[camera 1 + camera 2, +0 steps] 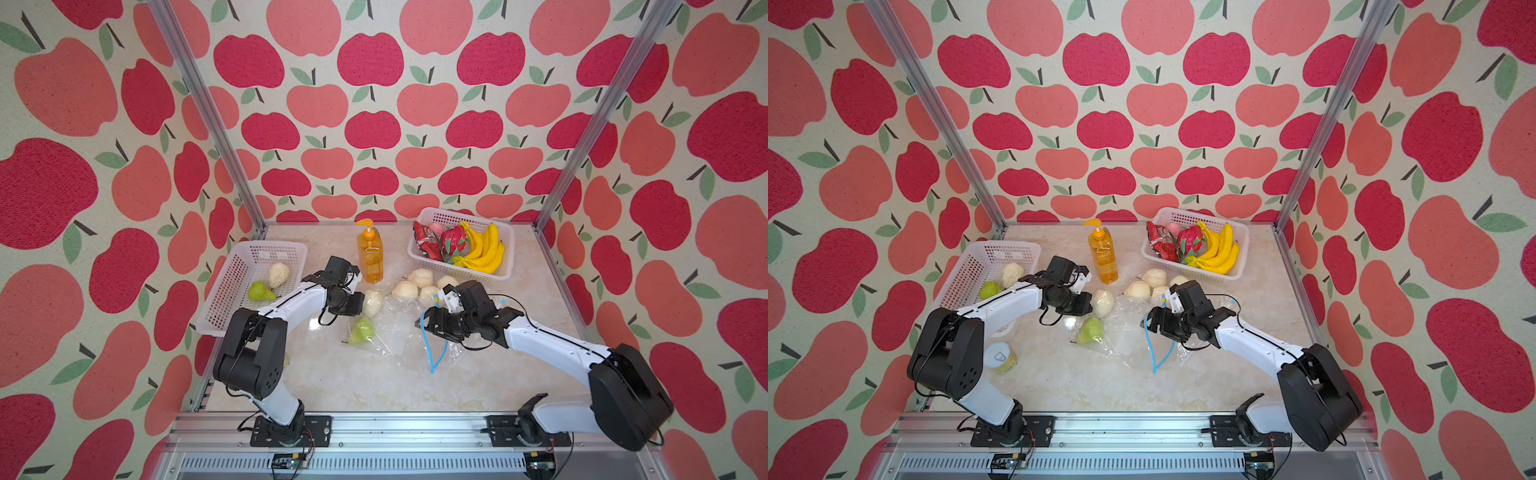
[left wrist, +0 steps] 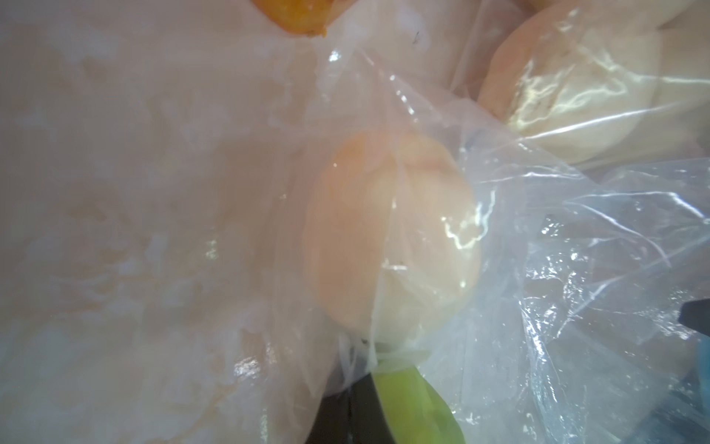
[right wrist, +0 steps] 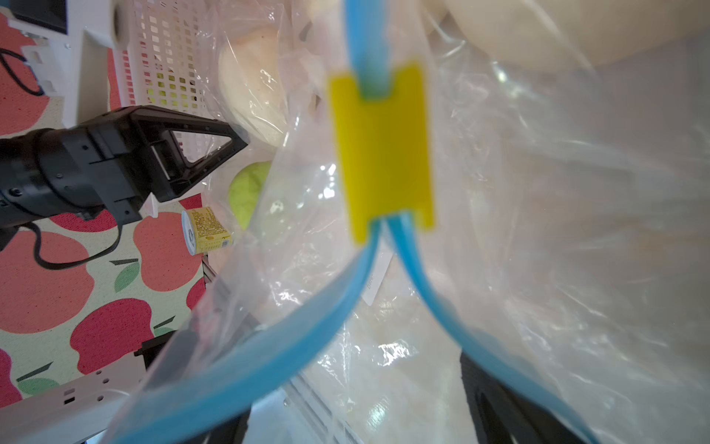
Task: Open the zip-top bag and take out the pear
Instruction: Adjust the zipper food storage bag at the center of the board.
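Two pincers flank the zip-top bag (image 1: 395,328) lying mid-way on the counter (image 1: 374,382). The left pincer (image 3: 235,144) pinches film just behind the pear (image 1: 362,330), and the right pincer (image 1: 420,324) stands spread at the part-open mouth. We judge the pear nearer the left arm, its stem toward the front-left corner.

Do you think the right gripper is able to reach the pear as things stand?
Probably not yet: the pear sits at the far end of the zip-top bag, with the right gripper at its mouth.
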Action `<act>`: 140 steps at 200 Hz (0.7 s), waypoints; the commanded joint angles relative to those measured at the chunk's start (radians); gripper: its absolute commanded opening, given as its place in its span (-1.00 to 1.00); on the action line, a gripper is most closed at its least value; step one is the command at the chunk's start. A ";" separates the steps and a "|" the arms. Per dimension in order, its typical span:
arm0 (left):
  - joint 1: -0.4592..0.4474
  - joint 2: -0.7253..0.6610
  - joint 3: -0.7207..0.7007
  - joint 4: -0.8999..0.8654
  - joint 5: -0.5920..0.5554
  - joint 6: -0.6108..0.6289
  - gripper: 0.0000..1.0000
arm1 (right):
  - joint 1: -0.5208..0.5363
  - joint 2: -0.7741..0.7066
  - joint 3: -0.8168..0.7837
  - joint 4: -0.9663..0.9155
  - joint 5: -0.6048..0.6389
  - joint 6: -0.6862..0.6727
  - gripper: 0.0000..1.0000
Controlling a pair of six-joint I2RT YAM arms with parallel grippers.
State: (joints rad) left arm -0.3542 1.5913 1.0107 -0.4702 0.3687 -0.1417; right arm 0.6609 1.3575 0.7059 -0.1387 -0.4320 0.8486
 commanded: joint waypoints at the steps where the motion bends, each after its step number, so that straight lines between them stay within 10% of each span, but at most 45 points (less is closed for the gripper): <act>1: -0.041 -0.099 0.018 -0.001 0.087 -0.039 -1.00 | 0.006 0.015 -0.022 0.051 0.039 0.025 0.65; 83: -0.147 -0.188 0.071 -0.005 0.114 -0.083 -1.00 | -0.045 -0.128 -0.105 0.035 0.129 0.016 0.64; 140: -0.140 -0.086 0.111 -0.123 -0.105 -0.050 -0.90 | -0.035 -0.080 -0.104 0.068 0.045 -0.004 0.67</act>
State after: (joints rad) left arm -0.4980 1.4830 1.0882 -0.5007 0.3965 -0.2119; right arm 0.6151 1.2495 0.6083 -0.0956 -0.3470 0.8650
